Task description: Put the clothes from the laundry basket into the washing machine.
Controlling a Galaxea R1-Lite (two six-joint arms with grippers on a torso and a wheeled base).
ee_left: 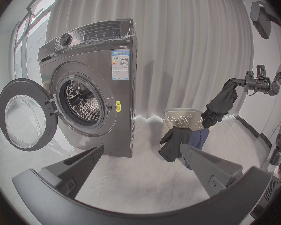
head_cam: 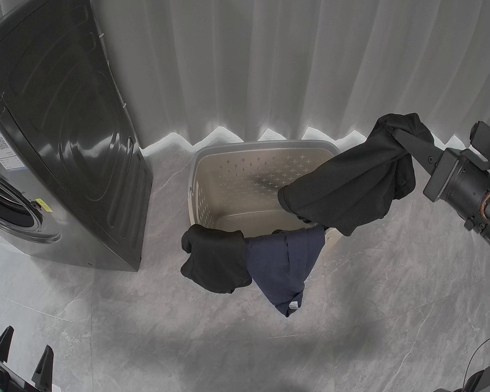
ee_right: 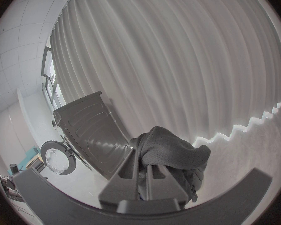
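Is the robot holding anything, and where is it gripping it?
The right gripper pinches a black garment by its bunched upper end. The left gripper is open, holding nothing.

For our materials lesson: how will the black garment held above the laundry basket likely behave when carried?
Probably floppy: the black garment hangs in loose folds from the right end effector. Likely light for its bulk, since one pinch at a bunched corner holds it. Its low end hangs by the laundry basket rim, so it may snag.

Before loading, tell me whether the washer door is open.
Open: the washing machine door is swung wide, baring the drum.
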